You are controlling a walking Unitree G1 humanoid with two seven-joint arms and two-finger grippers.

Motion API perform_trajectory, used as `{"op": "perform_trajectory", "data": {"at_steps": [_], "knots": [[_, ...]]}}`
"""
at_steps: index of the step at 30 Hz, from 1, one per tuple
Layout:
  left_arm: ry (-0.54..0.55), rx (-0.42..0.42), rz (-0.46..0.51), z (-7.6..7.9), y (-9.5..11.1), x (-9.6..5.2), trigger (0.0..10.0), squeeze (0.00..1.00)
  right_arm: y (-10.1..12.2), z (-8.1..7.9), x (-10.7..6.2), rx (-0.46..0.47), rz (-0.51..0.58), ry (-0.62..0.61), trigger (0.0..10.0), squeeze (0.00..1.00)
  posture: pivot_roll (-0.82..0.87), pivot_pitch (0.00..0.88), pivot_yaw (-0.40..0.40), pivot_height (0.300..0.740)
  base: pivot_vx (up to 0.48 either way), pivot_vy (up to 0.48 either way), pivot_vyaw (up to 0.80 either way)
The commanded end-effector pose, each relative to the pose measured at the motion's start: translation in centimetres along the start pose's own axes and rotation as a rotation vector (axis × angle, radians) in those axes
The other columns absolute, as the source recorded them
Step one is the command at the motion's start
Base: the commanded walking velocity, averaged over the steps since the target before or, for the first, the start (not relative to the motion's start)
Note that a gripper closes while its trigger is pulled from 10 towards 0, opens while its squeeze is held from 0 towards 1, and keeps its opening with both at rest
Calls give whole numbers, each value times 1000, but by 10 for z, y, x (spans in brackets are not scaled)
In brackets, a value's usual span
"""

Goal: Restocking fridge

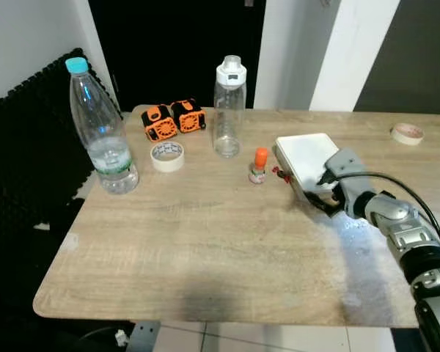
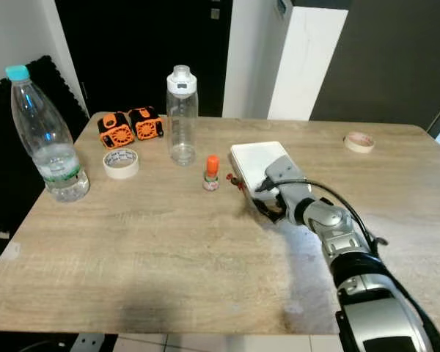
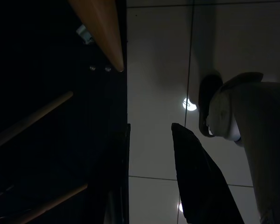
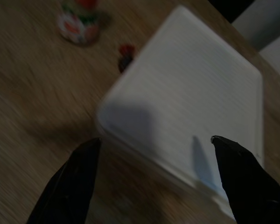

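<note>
A white rectangular box lies flat on the wooden table, right of centre. My right gripper is open at the box's near corner, its fingertips a little way above the tabletop on either side of that corner, with nothing held. A small orange-capped bottle stands just left of the box, with a tiny red item between them. A large water bottle with a blue cap stands at the left. A clear bottle with a white lid stands at the back. My left gripper hangs idle over the tiled floor.
Two orange-and-black blocks and a tape roll sit at the back left. Another tape roll lies at the far right. A black ribbed panel borders the table's left side. Behind the table is a dark doorway.
</note>
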State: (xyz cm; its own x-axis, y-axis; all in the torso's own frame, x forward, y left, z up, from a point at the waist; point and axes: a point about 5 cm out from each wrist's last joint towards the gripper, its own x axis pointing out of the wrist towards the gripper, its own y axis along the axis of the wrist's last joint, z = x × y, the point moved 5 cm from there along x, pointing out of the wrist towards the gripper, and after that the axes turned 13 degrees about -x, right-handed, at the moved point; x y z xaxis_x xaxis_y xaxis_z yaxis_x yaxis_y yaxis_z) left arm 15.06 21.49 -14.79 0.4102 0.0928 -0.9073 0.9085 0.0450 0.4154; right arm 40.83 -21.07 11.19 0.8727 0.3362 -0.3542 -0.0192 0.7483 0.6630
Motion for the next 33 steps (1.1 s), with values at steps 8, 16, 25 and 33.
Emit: {"op": "perform_trajectory", "data": {"at_steps": [8,16,25,33], "knots": [[6,3,3,-2,-1,0,10000,0,-18,9,-4,-243,-135,-13,10000,0,36,0,-56,740,0,0,0],[-2,6,10,2,3,0,10000,0,-50,-8,-8,-414,-283,-40,10000,0,36,0,-54,740,0,0,0],[1,23,3,-1,1,0,10000,0,-38,1,-4,-509,-243,-127,10000,0,31,0,-42,740,0,0,0],[4,27,-1,-4,-2,-1,10000,0,-31,-12,1,-501,-185,-82,10000,0,39,0,-41,740,0,0,0]]}}
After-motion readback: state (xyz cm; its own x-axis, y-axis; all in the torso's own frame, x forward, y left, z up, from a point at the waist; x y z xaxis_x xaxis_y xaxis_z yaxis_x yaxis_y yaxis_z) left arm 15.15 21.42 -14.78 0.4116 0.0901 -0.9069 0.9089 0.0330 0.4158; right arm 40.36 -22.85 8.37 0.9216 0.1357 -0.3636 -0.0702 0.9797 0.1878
